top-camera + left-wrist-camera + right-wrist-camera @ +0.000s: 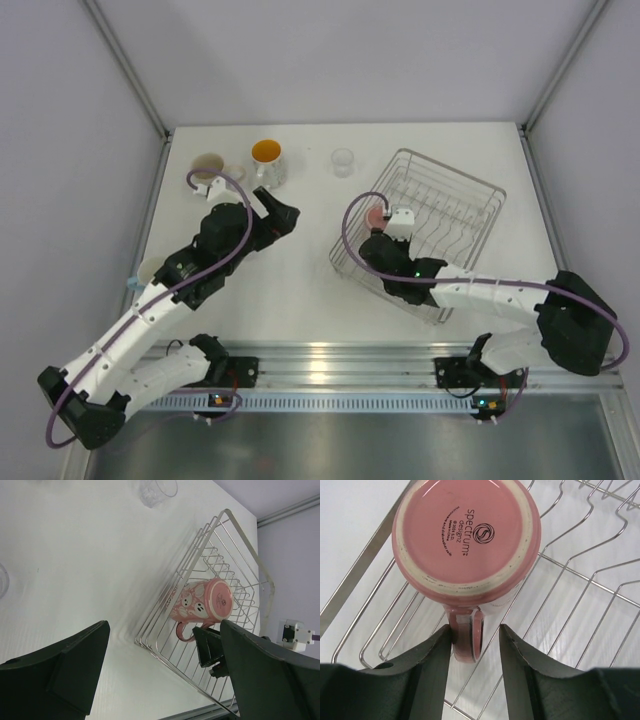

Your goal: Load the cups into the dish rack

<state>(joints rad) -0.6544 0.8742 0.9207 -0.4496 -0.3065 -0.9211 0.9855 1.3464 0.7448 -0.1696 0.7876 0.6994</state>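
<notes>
Dish rack (pixel 450 200) holds one upturned pink mug (pixel 465 535).

Camera set-up: one high fixed view and two wrist views, all meeting at the dish rack (pixel 470 200).
From above and behind the arm bases we look down on the whole worktop (pixel 300 290), far off. From the left wrist we look past the left pincer (pixel 165 627) across the worktop, at middle range, towards a corner of the rack and the pink mug (pixel 205 600) in it. From the right wrist we look past the right pincer (pixel 475 632), very close, at that mug's base. All three views share this corner.
</notes>
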